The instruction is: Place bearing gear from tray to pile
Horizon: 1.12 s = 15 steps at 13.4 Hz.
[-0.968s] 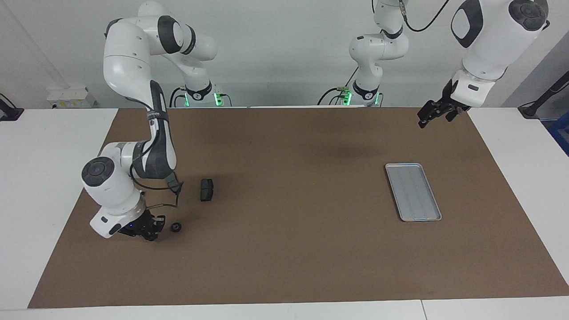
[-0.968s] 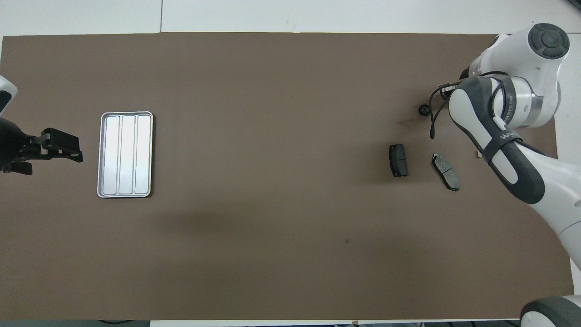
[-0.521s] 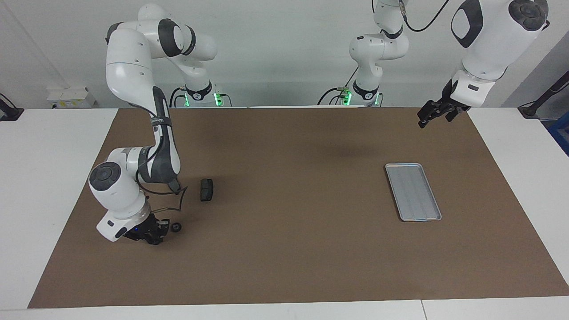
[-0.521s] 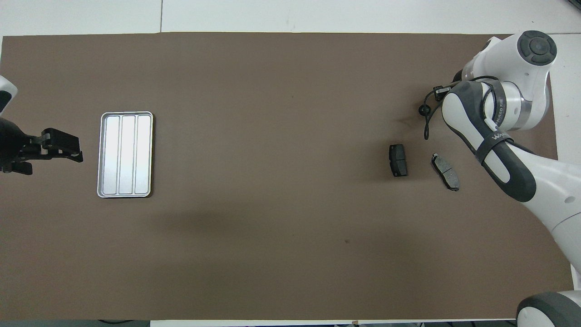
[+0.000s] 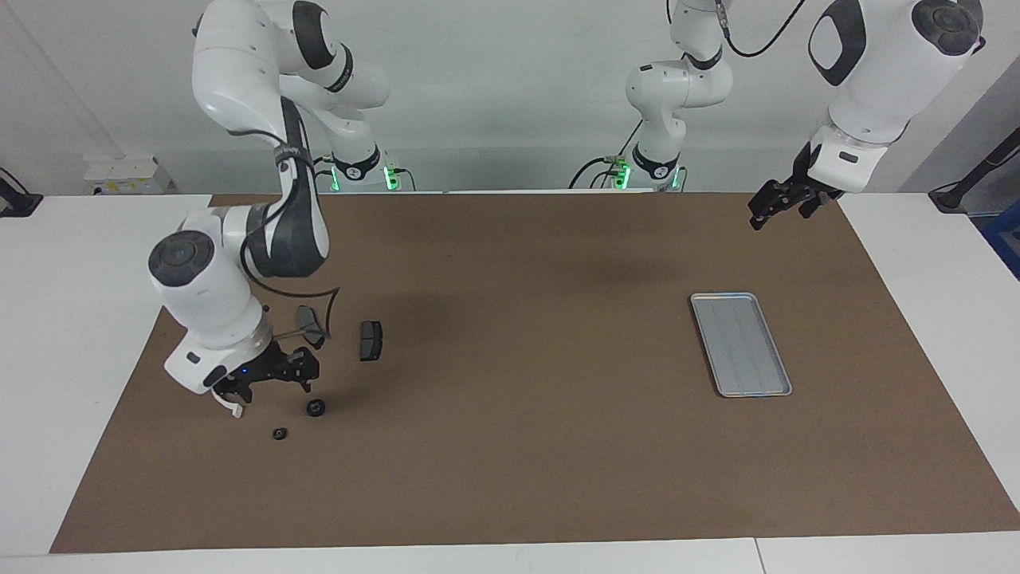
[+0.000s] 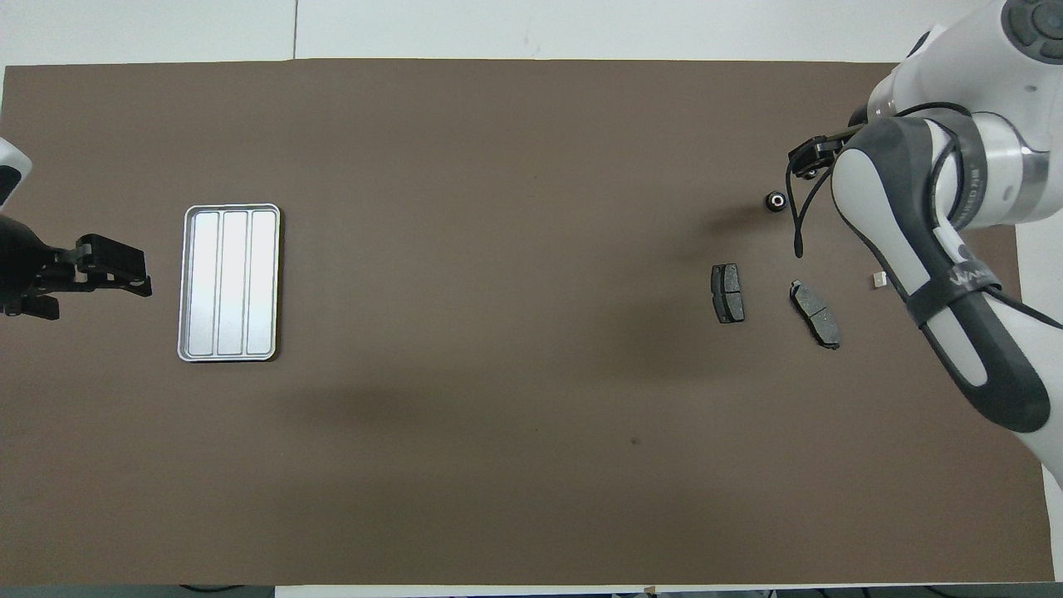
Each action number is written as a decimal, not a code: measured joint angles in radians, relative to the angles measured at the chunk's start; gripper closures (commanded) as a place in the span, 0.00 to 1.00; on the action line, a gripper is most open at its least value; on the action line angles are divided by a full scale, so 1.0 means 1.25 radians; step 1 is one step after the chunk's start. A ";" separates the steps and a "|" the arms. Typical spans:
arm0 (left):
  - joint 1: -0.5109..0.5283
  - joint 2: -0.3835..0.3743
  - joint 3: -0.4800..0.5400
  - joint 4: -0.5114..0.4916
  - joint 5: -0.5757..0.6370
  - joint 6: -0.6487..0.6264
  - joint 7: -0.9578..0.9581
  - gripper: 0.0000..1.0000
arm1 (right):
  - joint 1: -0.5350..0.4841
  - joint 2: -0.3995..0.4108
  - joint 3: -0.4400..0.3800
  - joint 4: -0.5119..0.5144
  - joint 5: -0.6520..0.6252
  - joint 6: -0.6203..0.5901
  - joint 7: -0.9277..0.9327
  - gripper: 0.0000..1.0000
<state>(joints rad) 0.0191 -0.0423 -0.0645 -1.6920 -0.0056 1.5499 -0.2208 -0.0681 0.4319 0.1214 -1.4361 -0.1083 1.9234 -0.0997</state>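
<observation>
1. Status: the tray [image 5: 741, 344], at 3 o'clock on the mat [image 5: 518, 462] in the facing view, shows only bare ridged metal. Nothing is left in it.
2. The bearing gear [image 5: 279, 434], judged to be the small dark ring, lies flat on the mat at the right arm's end. It is at 7 o'clock from a second round dark part [image 5: 316, 408] and just beside it.
3. The pile [image 5: 370, 340] of dark pad-shaped pieces lies at 1 o'clock from the gear, near but not touching it.
4. The right tool [image 5: 271, 381] hangs over the mat, up at 12 o'clock from the gear. Its jaws look spread and nothing is in them.
5. The left tool [image 5: 777, 206] waits in the air at 1 o'clock from the tray, spread and empty.
6. Judgement: the transfer does not look done.
7. Surface [image 5: 80, 279]: white, with the brown mat covering most of it.
8. Room: plain pale wall, green lamps at both arm bases, and black cables overhead.
</observation>
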 measured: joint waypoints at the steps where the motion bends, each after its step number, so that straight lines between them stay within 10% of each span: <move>1: 0.000 0.000 0.000 0.000 0.000 0.000 0.000 0.00 | 0.010 -0.039 0.000 0.000 0.000 -0.035 0.005 0.00; 15: 0.000 0.000 0.000 0.000 0.000 0.000 0.000 0.00 | 0.103 -0.289 -0.080 -0.069 0.053 -0.249 0.009 0.00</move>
<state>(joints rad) 0.0191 -0.0424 -0.0645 -1.6920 -0.0056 1.5499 -0.2206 0.0610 0.0712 0.0217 -1.5222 -0.0426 1.6117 -0.0880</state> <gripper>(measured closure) 0.000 0.000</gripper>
